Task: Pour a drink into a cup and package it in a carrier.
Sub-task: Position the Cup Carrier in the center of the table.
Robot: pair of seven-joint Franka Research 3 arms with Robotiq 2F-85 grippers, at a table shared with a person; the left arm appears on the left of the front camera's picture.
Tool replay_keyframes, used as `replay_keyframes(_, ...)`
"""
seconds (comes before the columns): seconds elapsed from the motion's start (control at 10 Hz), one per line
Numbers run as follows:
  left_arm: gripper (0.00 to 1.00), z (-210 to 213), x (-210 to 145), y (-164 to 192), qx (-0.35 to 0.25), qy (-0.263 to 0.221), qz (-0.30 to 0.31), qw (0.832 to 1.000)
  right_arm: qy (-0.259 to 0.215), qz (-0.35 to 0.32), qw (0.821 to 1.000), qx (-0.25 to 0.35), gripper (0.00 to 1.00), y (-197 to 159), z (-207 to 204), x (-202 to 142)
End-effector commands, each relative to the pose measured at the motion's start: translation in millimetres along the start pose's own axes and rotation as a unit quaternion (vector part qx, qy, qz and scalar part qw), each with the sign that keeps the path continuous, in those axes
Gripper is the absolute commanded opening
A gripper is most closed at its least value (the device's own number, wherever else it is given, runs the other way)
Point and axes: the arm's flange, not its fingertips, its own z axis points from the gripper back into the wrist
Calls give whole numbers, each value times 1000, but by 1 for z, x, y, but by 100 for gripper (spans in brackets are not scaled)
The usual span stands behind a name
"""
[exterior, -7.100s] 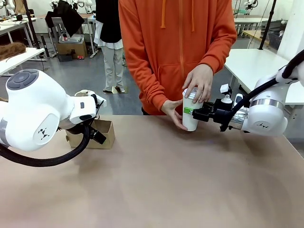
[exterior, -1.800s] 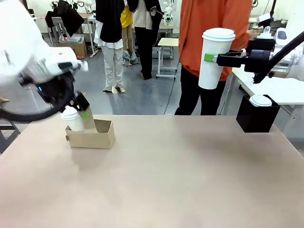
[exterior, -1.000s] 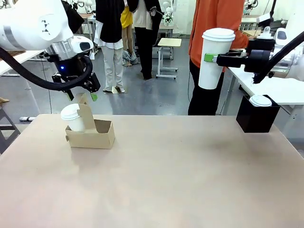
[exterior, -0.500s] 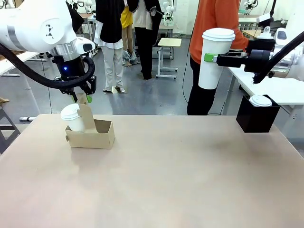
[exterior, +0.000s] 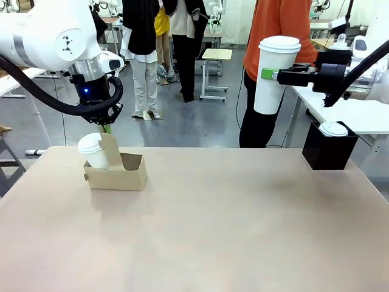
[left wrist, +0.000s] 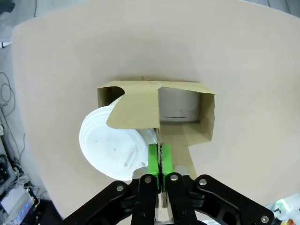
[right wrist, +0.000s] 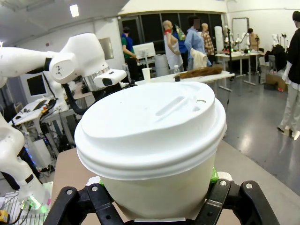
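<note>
The left end effector (exterior: 106,126) is now pinching the upright handle tab (left wrist: 136,112) of the cardboard carrier (exterior: 121,175) between closed green pads (left wrist: 153,159). Half a second earlier its fingers were standing apart around that tab. The carrier is sitting unmoved at the far left of the surface (exterior: 213,231), with a second cup (exterior: 92,151) in the compartment on the robot's left. The right end effector (exterior: 268,74) is still gripping the tall lidded cup (exterior: 270,97) aloft at the right.

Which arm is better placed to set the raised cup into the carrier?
Right. The right claw grips the raised cup, lidded and upright. The left claw is shut on the handle tab of the carrier, likely to lift it.
</note>
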Motion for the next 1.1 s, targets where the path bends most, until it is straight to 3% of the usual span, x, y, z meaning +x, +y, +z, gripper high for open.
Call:
replay_keyframes(0.0, 0, 0, 2, -1, 4, -25, 20, 999, -4, 2, 1000, 4, 80, 2, -1, 4)
replay_keyframes(0.1, 0, 1, -4, -9, 4, -24, -3, 1000, -4, 2, 1000, 4, 80, 2, -1, 4)
replay_keyframes(0.2, 0, 1, 1, -1, -2, -6, 2, 1000, -4, 2, 1000, 4, 80, 2, -1, 4)
replay_keyframes(0.6, 2, 0, 1, -4, -3, -9, 0, 1000, -4, 2, 1000, 4, 80, 2, -1, 4)
replay_keyframes(1.0, 2, 72, -53, -38, 3, -22, 18, 1000, -4, 2, 1000, 4, 80, 2, -1, 4)
